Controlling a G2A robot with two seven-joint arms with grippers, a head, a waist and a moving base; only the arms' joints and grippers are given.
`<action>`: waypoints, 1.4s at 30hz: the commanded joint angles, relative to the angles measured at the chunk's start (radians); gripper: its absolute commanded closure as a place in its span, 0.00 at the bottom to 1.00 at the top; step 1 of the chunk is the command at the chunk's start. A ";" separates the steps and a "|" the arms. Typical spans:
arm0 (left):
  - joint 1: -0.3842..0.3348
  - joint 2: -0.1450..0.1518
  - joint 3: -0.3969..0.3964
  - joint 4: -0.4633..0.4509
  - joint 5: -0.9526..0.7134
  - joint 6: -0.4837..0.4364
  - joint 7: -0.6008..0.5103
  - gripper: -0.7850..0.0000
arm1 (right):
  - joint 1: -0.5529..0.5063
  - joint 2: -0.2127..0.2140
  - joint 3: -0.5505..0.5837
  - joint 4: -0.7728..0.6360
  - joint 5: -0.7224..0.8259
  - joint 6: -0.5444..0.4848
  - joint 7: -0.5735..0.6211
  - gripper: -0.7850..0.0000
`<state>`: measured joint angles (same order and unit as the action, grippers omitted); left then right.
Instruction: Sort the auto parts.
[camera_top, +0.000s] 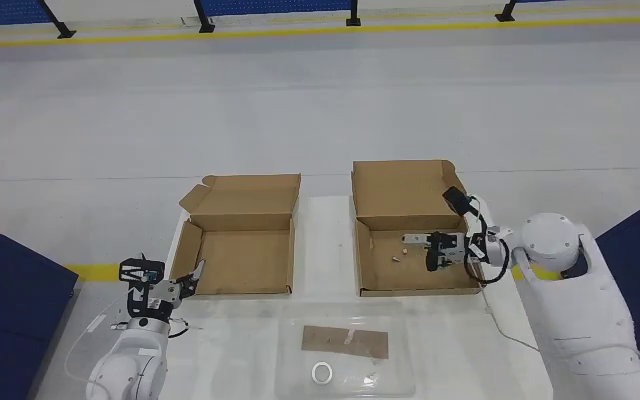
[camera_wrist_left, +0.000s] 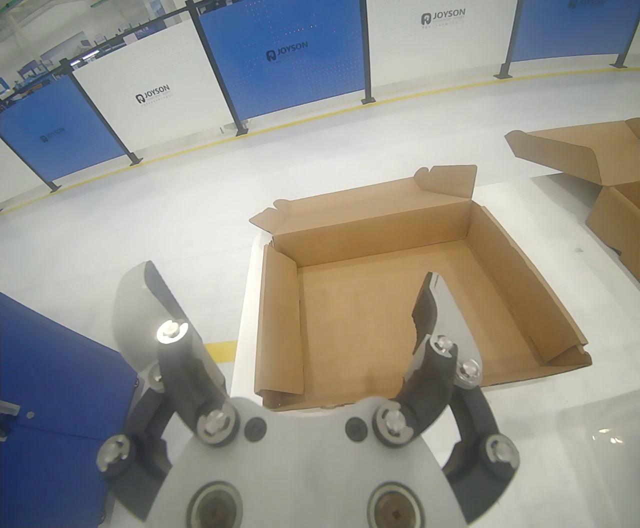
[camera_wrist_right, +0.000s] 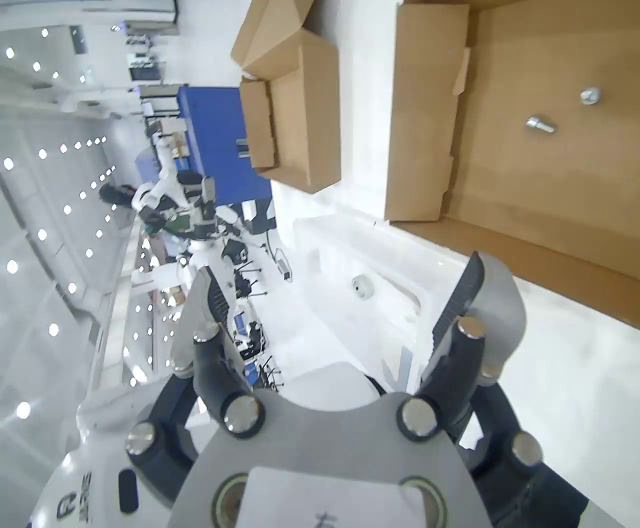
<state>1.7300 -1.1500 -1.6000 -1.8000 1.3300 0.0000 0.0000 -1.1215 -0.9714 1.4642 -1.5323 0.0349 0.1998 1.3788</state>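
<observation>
Two open cardboard boxes stand side by side on the white table. The left box (camera_top: 240, 260) (camera_wrist_left: 380, 320) is empty. The right box (camera_top: 415, 275) (camera_wrist_right: 545, 200) holds two small metal bolts (camera_wrist_right: 541, 124) (camera_top: 395, 257). My left gripper (camera_top: 180, 287) (camera_wrist_left: 290, 280) hovers open at the left box's front-left corner, with nothing between its fingers. My right gripper (camera_top: 432, 255) (camera_wrist_right: 340, 270) hangs open and empty over the right box's floor, near its right side. A white ring (camera_top: 322, 373) (camera_wrist_right: 362, 288) lies in a clear plastic tray (camera_top: 390, 330) in front of the boxes.
A flat brown cardboard piece (camera_top: 345, 340) lies in the clear tray, with some tiny parts (camera_top: 370, 378) beside the ring. Both boxes have raised lids at the back. Blue barriers (camera_wrist_left: 280, 55) stand far behind on the floor.
</observation>
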 joint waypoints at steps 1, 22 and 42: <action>0.000 0.000 0.000 0.000 0.000 0.000 0.000 0.00 | -0.016 0.004 0.026 0.006 0.069 -0.049 0.049 0.00; 0.000 0.000 0.000 0.000 0.000 0.000 0.000 0.00 | -0.124 0.017 0.086 0.012 0.356 -0.214 0.157 0.00; 0.000 0.000 0.000 0.000 0.000 0.000 0.000 0.00 | -0.260 0.074 0.124 -0.067 0.623 -0.288 0.157 0.00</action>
<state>1.7300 -1.1500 -1.6000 -1.8000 1.3300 0.0000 0.0000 -1.3817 -0.8977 1.5884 -1.5993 0.6578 -0.0886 1.5359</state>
